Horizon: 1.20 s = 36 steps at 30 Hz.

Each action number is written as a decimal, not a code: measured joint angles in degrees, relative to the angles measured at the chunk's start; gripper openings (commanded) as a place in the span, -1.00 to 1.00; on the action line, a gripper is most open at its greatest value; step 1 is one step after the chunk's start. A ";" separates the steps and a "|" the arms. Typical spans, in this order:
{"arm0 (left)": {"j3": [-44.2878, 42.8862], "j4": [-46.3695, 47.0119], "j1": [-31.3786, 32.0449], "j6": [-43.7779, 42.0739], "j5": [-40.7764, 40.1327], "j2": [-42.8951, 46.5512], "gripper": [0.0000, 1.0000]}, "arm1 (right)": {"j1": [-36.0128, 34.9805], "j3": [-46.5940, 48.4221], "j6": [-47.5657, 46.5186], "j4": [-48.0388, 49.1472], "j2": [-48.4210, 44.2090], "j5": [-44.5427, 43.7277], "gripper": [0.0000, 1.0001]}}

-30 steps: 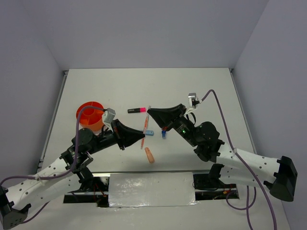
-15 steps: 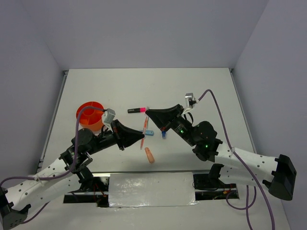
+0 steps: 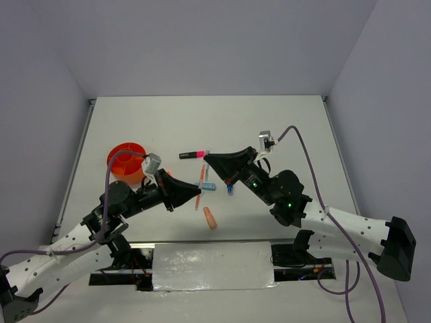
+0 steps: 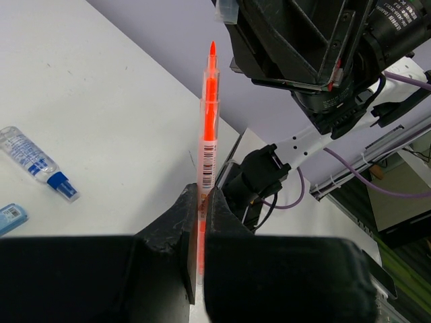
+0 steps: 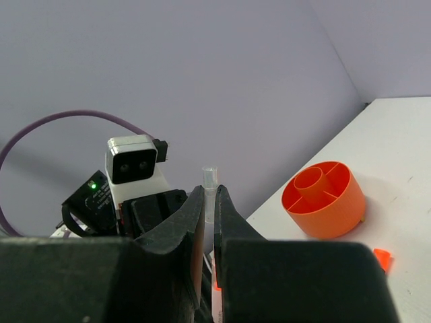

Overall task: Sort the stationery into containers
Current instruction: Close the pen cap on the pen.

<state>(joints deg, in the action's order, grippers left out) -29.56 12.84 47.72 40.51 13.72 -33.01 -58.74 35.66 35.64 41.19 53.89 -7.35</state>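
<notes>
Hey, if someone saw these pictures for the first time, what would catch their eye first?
The grippers face each other tip to tip over the table: the left gripper pinches a bright orange pen, the right gripper a clear pen cap. Next, the round orange tub at the table's left side, away from both.

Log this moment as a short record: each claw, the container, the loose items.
left claw: shut on thin orange pen, held off the table
right claw: shut on thin clear tube, end poking past the fingers
container: round orange plastic tub, left side of white table
loose on table: black highlighter with pink cap; peach oblong eraser; small clear blue-capped tube
</notes>
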 measured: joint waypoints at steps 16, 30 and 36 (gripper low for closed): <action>-0.02 -1.38 0.00 -0.11 -1.68 0.96 -1.00 | 0.00 0.00 -0.22 -0.52 1.99 -0.33 -1.00; -0.35 -2.16 0.00 -1.60 -3.63 1.03 -1.00 | 0.00 -0.13 0.07 -0.59 2.97 1.95 -0.86; -1.33 -2.86 0.00 -2.97 -4.13 0.90 -1.00 | 0.00 -0.79 0.79 -0.28 2.97 3.26 -0.67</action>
<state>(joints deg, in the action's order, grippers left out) -30.89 9.98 47.72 37.54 9.58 -32.12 -58.74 34.87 36.42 40.91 56.86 -4.10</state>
